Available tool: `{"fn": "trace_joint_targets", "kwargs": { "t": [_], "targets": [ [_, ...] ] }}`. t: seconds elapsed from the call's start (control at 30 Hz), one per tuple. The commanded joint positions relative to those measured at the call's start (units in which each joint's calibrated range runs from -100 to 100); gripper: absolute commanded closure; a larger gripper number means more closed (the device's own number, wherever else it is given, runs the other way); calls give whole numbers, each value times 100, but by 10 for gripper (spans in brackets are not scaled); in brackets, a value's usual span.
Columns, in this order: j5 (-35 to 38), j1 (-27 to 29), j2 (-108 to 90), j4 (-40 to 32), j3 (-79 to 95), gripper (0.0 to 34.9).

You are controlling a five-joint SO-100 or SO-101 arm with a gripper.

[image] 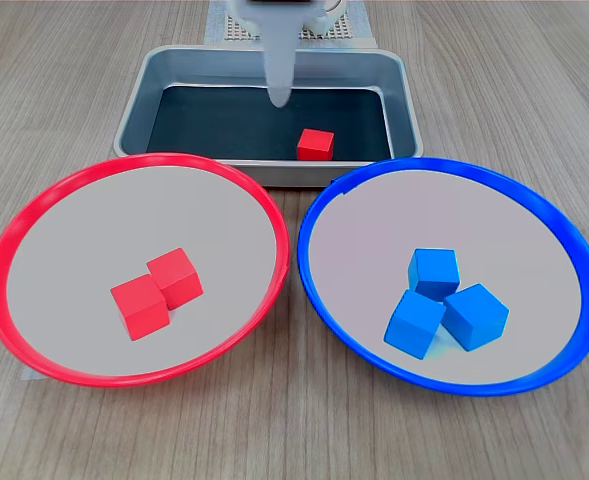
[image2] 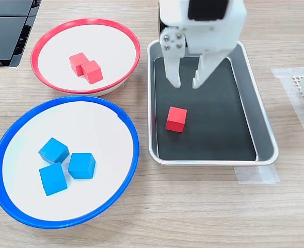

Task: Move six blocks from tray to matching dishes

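The gripper (image2: 186,82) hung over the tray (image2: 262,129) with its two white fingers spread apart and nothing between them. In the second exterior view the last red block in the tray (image2: 176,119) lay on the black floor just below the fingertips and slightly to the second exterior view's left of them, apart from them; in the first exterior view the same block (image: 316,144) sat below and to the first exterior view's right of the finger tip (image: 279,98). The block stood close to the tray's wall nearest the dishes, with bare floor around it.

Off to the second exterior view's left of the gripper, the red-rimmed dish (image2: 127,37) held two red blocks (image2: 86,67) touching each other. Further down and left, the blue-rimmed dish (image2: 131,139) held three blue blocks (image2: 68,165) clustered together. Both dishes sat just beside the tray's long wall, their rims nearly meeting each other.
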Motion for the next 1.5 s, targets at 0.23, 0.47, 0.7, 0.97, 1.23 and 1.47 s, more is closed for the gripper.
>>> {"fn": "trace_joint_targets", "kwargs": {
  "t": [0.23, 0.47, 0.7, 0.97, 1.23, 1.47],
  "targets": [
    [-513, -401, 414, -582, 38, 202],
    [-537, -599, 814, -796, 66, 212],
    [-557, -768, 1036, -821, 84, 224],
    [-405, -796, 1045, -417, -280, 347],
    [-215, -1446, 951, 186, -2183, 347],
    [-317, -1653, 1548, -1159, -3303, 347]
  ]
}}
